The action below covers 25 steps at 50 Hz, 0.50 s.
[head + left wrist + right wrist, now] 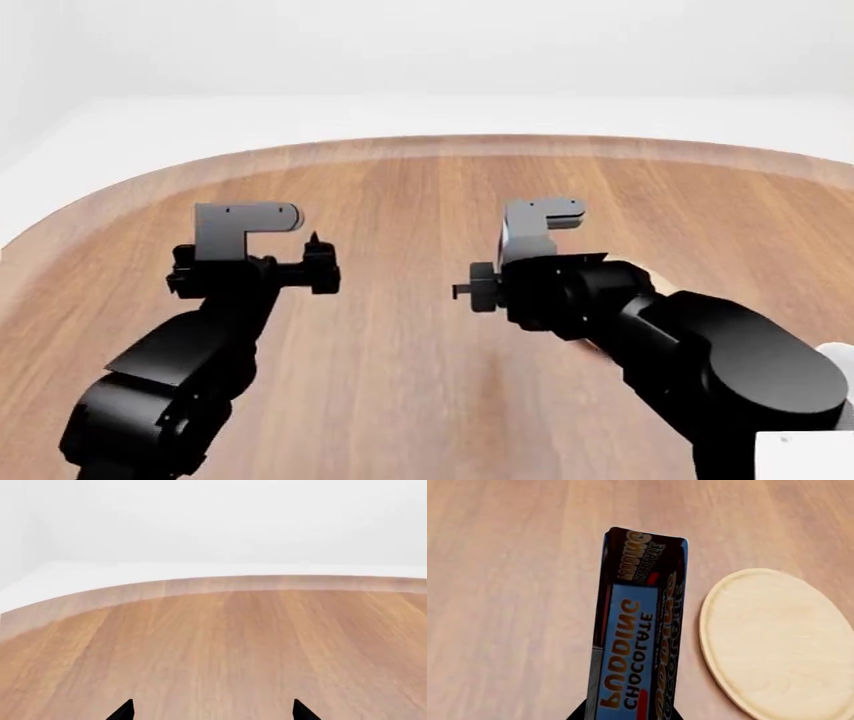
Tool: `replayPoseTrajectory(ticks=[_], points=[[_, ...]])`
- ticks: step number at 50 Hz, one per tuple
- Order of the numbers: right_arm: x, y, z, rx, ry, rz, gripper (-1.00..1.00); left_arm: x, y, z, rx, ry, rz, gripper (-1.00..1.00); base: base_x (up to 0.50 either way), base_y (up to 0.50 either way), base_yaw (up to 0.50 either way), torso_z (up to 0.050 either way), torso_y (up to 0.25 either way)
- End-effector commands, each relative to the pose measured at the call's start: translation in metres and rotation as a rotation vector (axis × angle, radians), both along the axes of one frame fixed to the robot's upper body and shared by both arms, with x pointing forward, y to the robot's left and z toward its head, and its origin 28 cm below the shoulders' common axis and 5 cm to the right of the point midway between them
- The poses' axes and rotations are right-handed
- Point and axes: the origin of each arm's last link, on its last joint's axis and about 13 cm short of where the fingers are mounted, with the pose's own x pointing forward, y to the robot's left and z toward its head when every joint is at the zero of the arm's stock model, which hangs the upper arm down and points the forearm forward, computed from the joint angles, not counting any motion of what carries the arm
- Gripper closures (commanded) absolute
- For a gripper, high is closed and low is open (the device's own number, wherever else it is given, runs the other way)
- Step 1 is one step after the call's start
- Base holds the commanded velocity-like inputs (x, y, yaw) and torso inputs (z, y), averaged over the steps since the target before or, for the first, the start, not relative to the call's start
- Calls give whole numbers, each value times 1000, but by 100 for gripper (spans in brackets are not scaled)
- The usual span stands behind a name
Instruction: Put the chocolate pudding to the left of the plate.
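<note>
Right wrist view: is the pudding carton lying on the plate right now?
No: the chocolate pudding is held up in the right hand, beside the plate, with bare table showing between them.

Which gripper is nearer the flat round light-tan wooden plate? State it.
Right. The right gripper holds the chocolate pudding carton just beside the plate. The left gripper hangs over bare wooden table, no plate in its view.

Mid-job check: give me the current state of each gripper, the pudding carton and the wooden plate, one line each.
Dark brown and blue chocolate pudding carton: held in the right gripper, above the table, beside the plate.
Round light-tan wooden plate: flat on the wooden table, nothing on it.
Right gripper: shut on the carton.
Left gripper: open, holding nothing, over bare table.
</note>
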Motion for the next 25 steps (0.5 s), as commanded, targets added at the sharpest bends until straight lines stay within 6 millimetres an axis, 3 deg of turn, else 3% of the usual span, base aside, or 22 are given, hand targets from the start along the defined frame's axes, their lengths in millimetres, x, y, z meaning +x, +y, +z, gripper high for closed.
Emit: replayPoseTrajectory(ticks=[1, 18, 25], points=[[8, -2, 18, -18, -34, 15, 100, 37, -1, 34, 6, 21, 12, -100, 0, 0, 0, 0, -250], [17, -7, 45, -25, -94, 54, 100, 49, -1, 45, 41, 13, 43, -100, -1, 0, 0, 0, -250], [24, -13, 60, -20, -120, 60, 100, 57, -3, 54, 50, 9, 56, -100, -2, 0, 0, 0, -4]])
